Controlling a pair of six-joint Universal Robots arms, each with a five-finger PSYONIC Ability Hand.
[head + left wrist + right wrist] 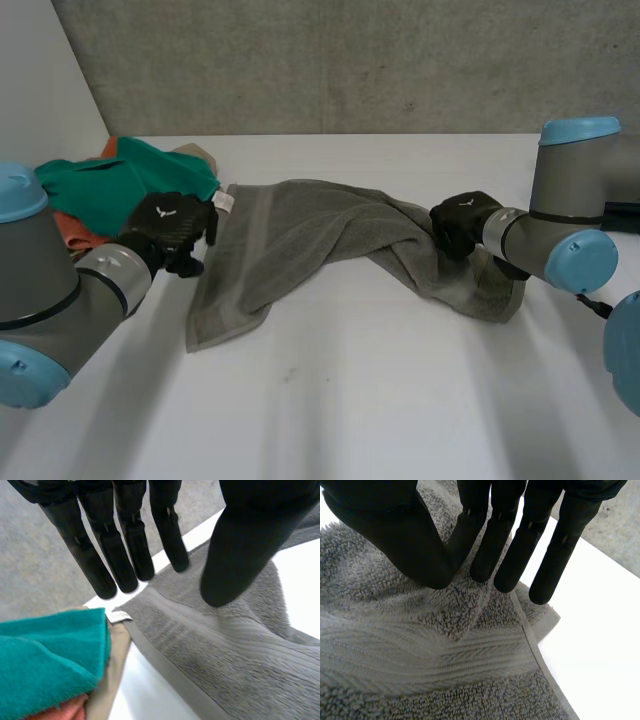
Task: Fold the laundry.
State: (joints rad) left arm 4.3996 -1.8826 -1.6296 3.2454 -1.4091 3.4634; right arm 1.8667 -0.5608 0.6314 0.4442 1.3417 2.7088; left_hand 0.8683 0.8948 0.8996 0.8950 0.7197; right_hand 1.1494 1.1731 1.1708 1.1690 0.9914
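A grey towel (300, 235) lies rumpled across the white worktop (400, 400), stretched between the two hands. The left hand (170, 228) hovers at its far left corner by the white label (120, 616) — fingers (125, 555) straight and spread wide from the thumb, holding nothing. The right hand (462, 222) sits on the bunched right end, fingers (515, 550) and thumb pinching a ridge of towel. A heap of green, orange and beige cloths (120, 175) lies just beside the left hand.

arms: left arm (45, 290) and right arm (565, 185) were chunky grey tubes with light-blue caps
wrists: silvery-grey cuff on each
hands: left hand (172, 228) and right hand (462, 225) were matte black, tiny white logo on the back
fingers (125, 550): black, segmented, rounded tips
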